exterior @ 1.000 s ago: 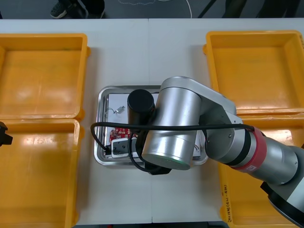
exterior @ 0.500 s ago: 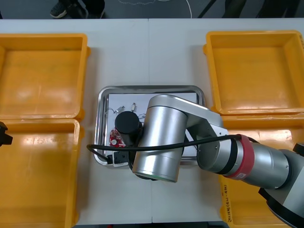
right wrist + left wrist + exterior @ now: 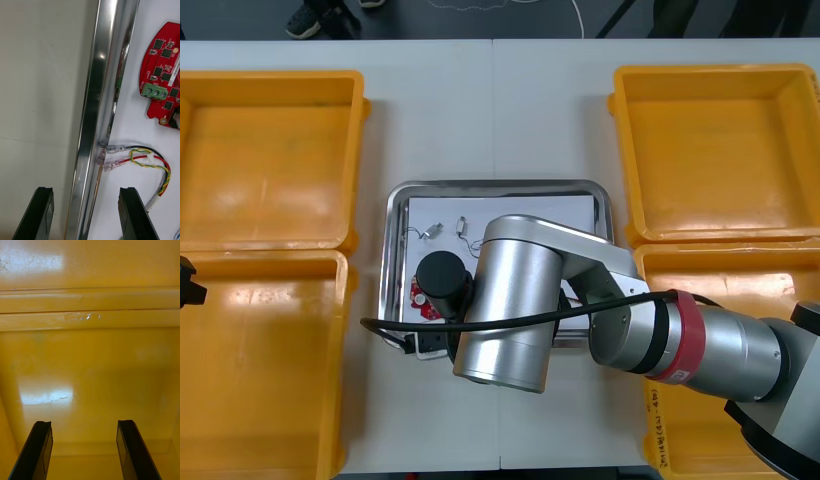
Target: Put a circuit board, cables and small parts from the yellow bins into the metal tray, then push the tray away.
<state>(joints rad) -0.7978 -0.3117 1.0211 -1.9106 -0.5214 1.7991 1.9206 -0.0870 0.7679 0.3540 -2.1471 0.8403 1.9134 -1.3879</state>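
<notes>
The metal tray (image 3: 500,187), white inside, sits mid-table between the yellow bins. My right arm (image 3: 510,300) covers its near half. In the right wrist view my right gripper (image 3: 85,215) is open and straddles the tray's shiny left rim (image 3: 99,82), one finger (image 3: 39,212) over the bare table, the other (image 3: 133,212) over the tray's inside. Beyond the fingers lie a round red circuit board (image 3: 163,75) and a red and yellow cable (image 3: 152,160) with a black lead. Two small metal parts (image 3: 436,230) rest in the tray's far left. My left gripper (image 3: 84,452) hangs open over a bin floor.
Two yellow bins stand at the left (image 3: 265,150) and two at the right (image 3: 720,140); all look bare inside. The left gripper (image 3: 188,280) is parked at the table's far left edge, above the near left bin (image 3: 260,380). White table lies beyond the tray.
My right arm has swung towards the near left of the tray, uncovering the tray's far part and the small metal parts. The tray and left arm have not moved.
</notes>
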